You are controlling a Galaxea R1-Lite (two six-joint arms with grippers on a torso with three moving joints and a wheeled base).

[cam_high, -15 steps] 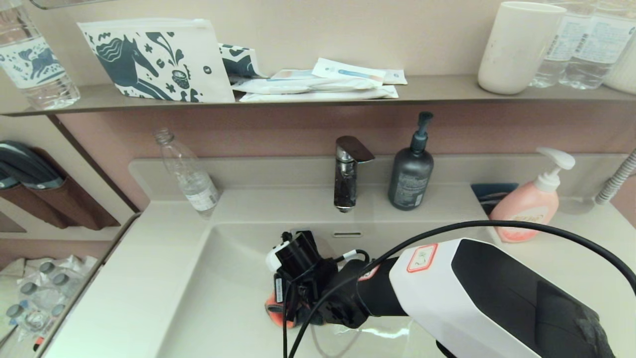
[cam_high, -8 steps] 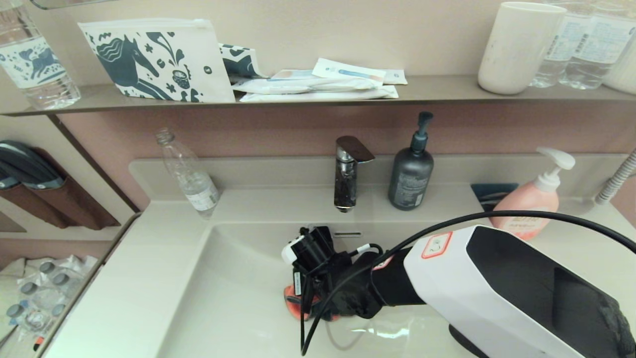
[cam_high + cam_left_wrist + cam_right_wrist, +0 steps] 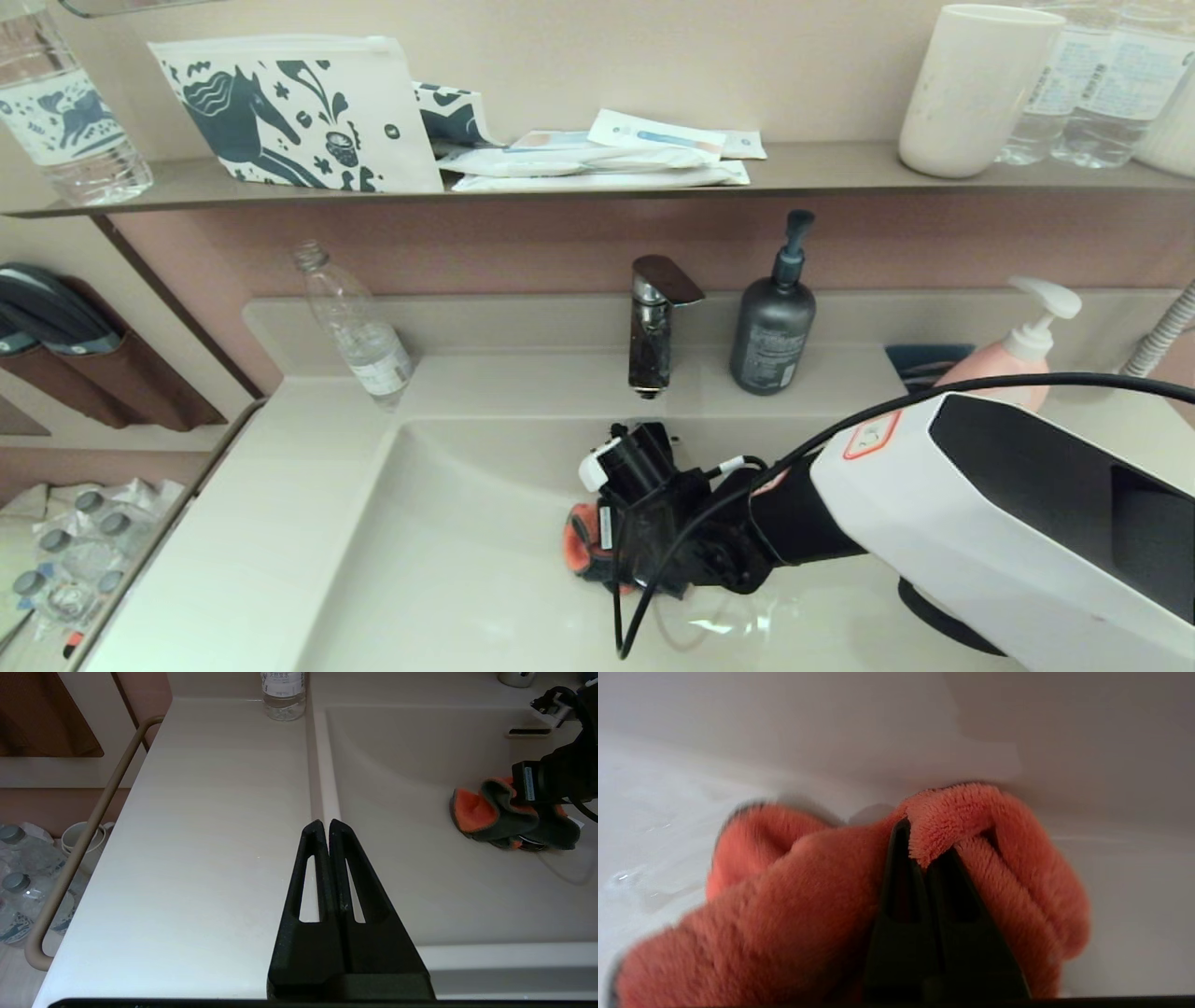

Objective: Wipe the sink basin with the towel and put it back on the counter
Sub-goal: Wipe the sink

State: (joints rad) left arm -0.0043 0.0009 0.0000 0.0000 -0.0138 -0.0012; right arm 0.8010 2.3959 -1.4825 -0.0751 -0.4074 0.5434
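Head view: the right gripper [image 3: 644, 551], reaching down into the sink basin [image 3: 448, 560], presses a bunched orange towel [image 3: 581, 546] against the basin floor, just below the faucet [image 3: 653, 322] that stands behind it. The right wrist view shows the two black fingers closed together with a fold of the towel [image 3: 831, 896] pinched between them and the rest of the cloth bulging around both sides. From the left wrist view, the towel [image 3: 472, 812] sits under the working gripper with its grey underside curled up, and a chrome rim just shows beneath it, so the cloth appears to lie over the drain.

The left gripper [image 3: 325, 828] hangs idle over the tabletop [image 3: 210, 835], well apart from the towel, its fingers closed on nothing, their tips at the edge of the basin; a clear bottle [image 3: 282, 695] stands beyond it at the back of the tabletop. A dark pump bottle [image 3: 773, 322] and a pink soap bottle [image 3: 1013, 359] stand on the far side of the right gripper, away from the work.

By the look of it, the job is at the wiping stage: the cloth is in hand and on the basin, and wet glints show on the floor near the gripper. How much of the basin has been covered cannot be told. Lifting the towel out and laying it on the tabletop remains to be done.
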